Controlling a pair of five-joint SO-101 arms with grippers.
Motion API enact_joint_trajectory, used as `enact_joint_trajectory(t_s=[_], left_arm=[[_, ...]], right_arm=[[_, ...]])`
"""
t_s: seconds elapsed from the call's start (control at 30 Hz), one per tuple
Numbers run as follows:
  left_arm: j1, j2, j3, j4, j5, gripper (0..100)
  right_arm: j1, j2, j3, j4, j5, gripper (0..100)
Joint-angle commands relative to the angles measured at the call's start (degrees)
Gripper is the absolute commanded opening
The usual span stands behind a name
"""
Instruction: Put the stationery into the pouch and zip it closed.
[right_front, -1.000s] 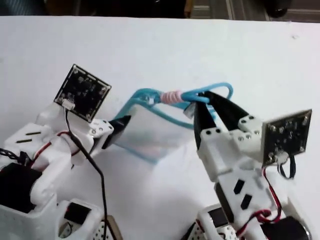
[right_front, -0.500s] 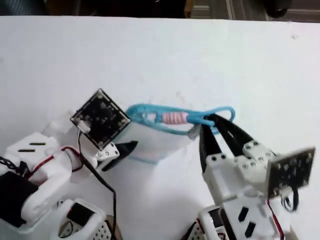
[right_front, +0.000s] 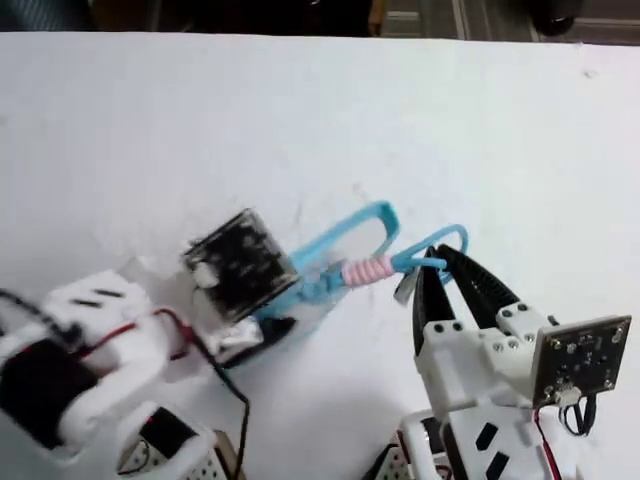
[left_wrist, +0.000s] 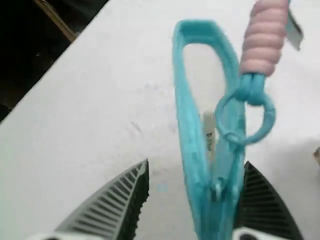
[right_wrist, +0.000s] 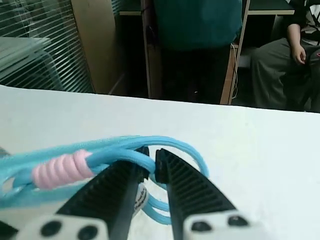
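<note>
The blue-rimmed clear pouch (right_front: 343, 237) stands on edge on the white table (right_front: 300, 110). In the left wrist view its zipper edge (left_wrist: 192, 125) runs between the fingers of my open left gripper (left_wrist: 196, 165), close against one finger (left_wrist: 260, 195). A white pen (left_wrist: 208, 131) shows inside the pouch. A pink beaded strap (right_front: 367, 270) and blue cord loop (right_front: 445, 240) hang from the zipper ring (left_wrist: 245, 117). My right gripper (right_front: 436, 258) is shut on that blue cord (right_wrist: 170, 145), just past the pink beads (right_wrist: 60, 170).
The left arm's camera board (right_front: 240, 262) covers the pouch's near end in the high view. The table's dark far edge (right_front: 300, 28) runs along the back. A person sits beyond the table (right_wrist: 280, 65).
The left arm has swung right, up to the pouch. The pouch has turned and shifted right and toward the near edge. My right gripper has drawn back toward the near edge, still holding the cord.
</note>
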Motion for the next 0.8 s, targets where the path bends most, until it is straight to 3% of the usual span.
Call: enact_joint_trajectory(t_s=[0.0,0.2,0.53,0.77], left_arm=[[3.47,0.04,4.31,-7.47,5.45,28],[3.47,0.13,3.16,-10.64,4.75,1],[1.80,-0.04,-7.74,4.13,4.13,2],[1.80,-0.13,-9.14,5.80,4.40,2]], right_arm=[[0.57,0.31,-0.26,-1.19,-0.18,1.6],[1.01,0.31,0.62,-1.71,-0.09,1.6],[1.54,4.09,8.18,-15.43,-0.09,1.6],[13.05,21.49,5.01,-35.03,0.26,1.6]])
